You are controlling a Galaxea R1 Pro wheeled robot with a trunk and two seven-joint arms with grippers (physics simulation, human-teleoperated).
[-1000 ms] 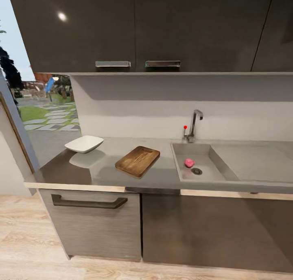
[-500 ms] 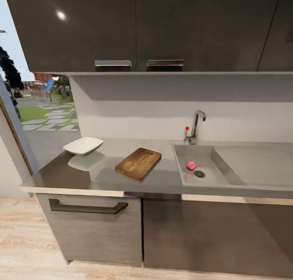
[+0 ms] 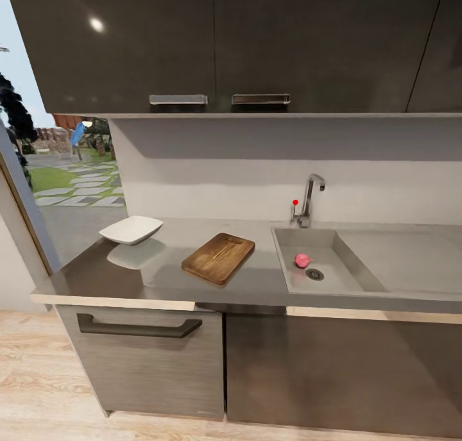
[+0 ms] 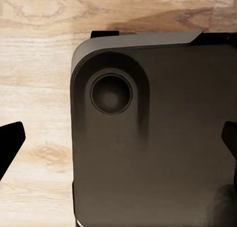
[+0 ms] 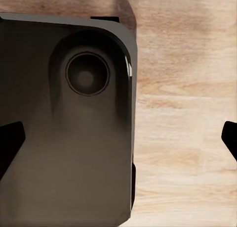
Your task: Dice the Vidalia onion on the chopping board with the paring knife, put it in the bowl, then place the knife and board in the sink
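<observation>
Onion [image 3: 301,260] in sink [image 3: 321,287], untouched.

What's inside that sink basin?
The sink holds a small pink onion beside the round drain. The near wall hides the basin floor closest to the camera.

Both wrists point down over the robot's own base, left hand [image 4: 118,143] and right hand [image 5: 118,143] spread wide

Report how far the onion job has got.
Nothing done yet. The onion lies in the sink by the drain; the chopping board and the empty bowl sit untouched on the countertop. Nothing is in hand: both pincers hang open over the robot's base. Every step remains.
</observation>
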